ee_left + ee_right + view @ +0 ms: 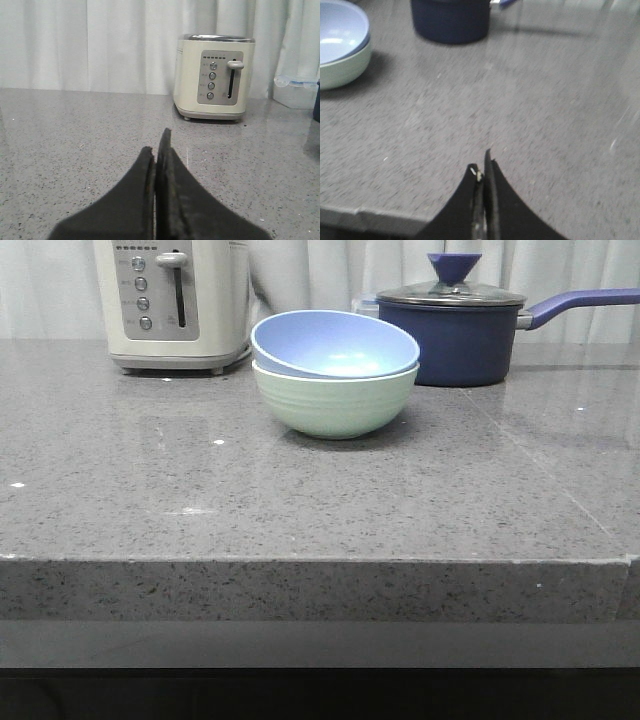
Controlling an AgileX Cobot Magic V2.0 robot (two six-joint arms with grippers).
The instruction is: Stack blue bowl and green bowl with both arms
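The blue bowl (335,345) sits tilted inside the green bowl (335,400) at the middle back of the grey counter. Both also show in the right wrist view, the blue bowl (337,32) nested in the green bowl (342,70). Neither arm shows in the front view. My left gripper (156,142) is shut and empty, low over the counter, facing the toaster, with no bowl in its view. My right gripper (481,167) is shut and empty, near the counter's front edge, well apart from the bowls.
A cream toaster (172,302) stands at the back left, also in the left wrist view (215,77). A dark navy lidded saucepan (455,330) with a long handle stands at the back right, behind the bowls. The counter's front edge (320,562) runs across.
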